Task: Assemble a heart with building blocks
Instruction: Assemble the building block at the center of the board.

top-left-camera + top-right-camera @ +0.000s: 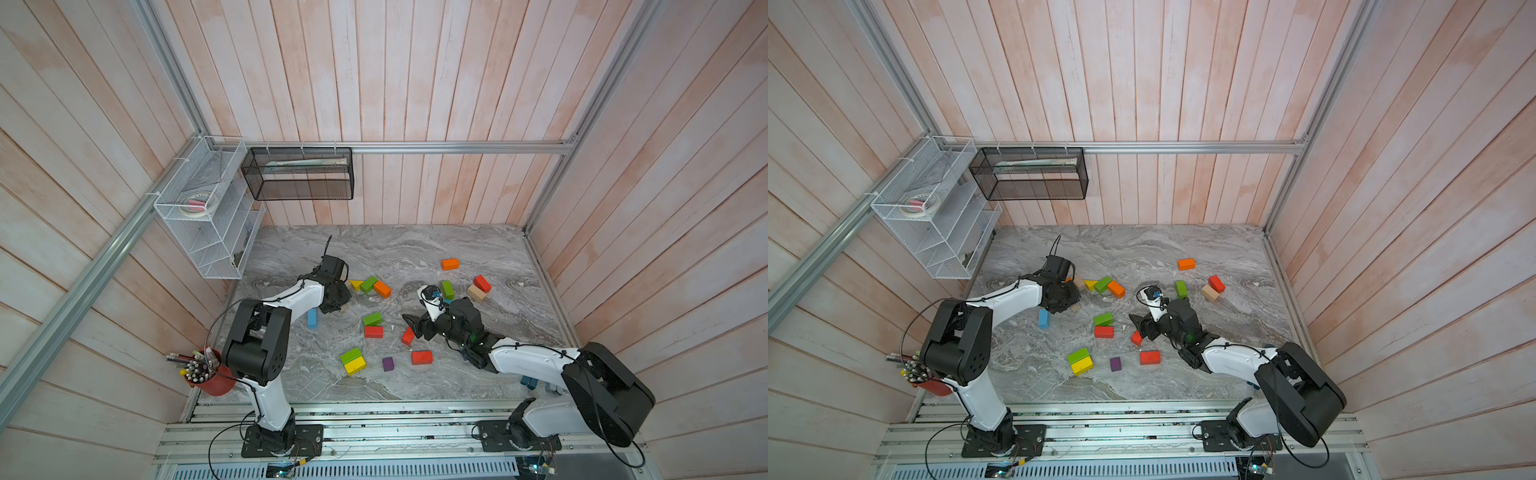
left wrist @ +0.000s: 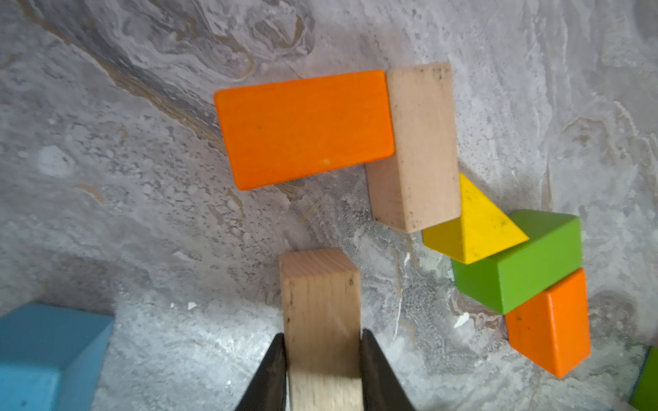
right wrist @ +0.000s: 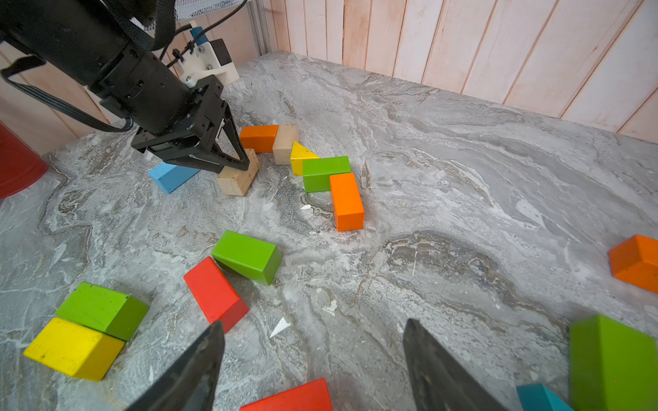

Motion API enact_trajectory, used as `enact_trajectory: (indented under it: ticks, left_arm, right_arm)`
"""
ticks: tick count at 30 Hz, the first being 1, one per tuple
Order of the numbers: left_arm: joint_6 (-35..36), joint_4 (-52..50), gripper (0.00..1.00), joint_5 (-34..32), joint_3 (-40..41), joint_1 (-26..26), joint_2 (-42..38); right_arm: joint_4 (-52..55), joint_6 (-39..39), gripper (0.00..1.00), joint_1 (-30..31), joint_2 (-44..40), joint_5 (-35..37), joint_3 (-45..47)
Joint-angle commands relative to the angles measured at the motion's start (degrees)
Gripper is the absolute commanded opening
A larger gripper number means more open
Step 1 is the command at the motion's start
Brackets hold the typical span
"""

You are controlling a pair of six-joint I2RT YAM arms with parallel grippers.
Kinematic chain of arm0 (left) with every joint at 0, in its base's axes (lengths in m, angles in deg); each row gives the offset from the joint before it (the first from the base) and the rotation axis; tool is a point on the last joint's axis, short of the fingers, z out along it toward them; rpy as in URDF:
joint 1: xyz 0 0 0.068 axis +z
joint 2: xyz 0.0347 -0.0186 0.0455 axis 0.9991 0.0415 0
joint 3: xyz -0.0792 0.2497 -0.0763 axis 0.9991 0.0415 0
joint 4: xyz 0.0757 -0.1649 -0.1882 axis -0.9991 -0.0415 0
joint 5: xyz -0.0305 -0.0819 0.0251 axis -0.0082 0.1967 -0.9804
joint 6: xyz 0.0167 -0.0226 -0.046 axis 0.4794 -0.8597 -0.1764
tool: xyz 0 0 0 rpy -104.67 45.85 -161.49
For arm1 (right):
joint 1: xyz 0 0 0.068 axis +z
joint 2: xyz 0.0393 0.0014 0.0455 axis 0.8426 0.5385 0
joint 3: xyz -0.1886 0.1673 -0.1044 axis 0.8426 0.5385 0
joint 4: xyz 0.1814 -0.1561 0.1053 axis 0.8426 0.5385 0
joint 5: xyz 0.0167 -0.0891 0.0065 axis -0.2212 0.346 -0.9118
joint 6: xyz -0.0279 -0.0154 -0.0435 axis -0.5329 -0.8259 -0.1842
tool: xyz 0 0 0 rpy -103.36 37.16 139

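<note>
My desk [image 1: 415, 249] is grey and marble-patterned, walled in by pale pink planks [image 1: 415, 83]. At its near left corner stands a red cup [image 1: 217, 385] crammed with pens and pencils [image 1: 194, 367]. On the left wall hangs a white wire rack [image 1: 216, 232], a roll of tape [image 1: 195, 206] on its top shelf. Just beside it, a black mesh basket [image 1: 299, 183] hangs from the aluminium rail [image 1: 457, 147] across the back wall.
</note>
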State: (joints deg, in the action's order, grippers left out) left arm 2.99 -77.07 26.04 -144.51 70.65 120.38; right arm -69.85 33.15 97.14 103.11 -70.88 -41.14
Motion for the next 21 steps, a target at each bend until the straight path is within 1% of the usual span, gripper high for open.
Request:
enact_trajectory:
  ticks: [1, 21]
  left_arm:
    - [-0.52, -0.46, 0.32, -0.96, -0.84, 0.44, 0.60]
    - [-1.55, 1.19, 0.32, -1.05, -0.85, 2.42, 1.56]
  right_arm:
    - [0.28, 0.12, 0.79, 0.27, -0.27, 0.67, -0.75]
    - [0.42, -0.06, 0.79, 0.27, -0.09, 0.75, -0.70]
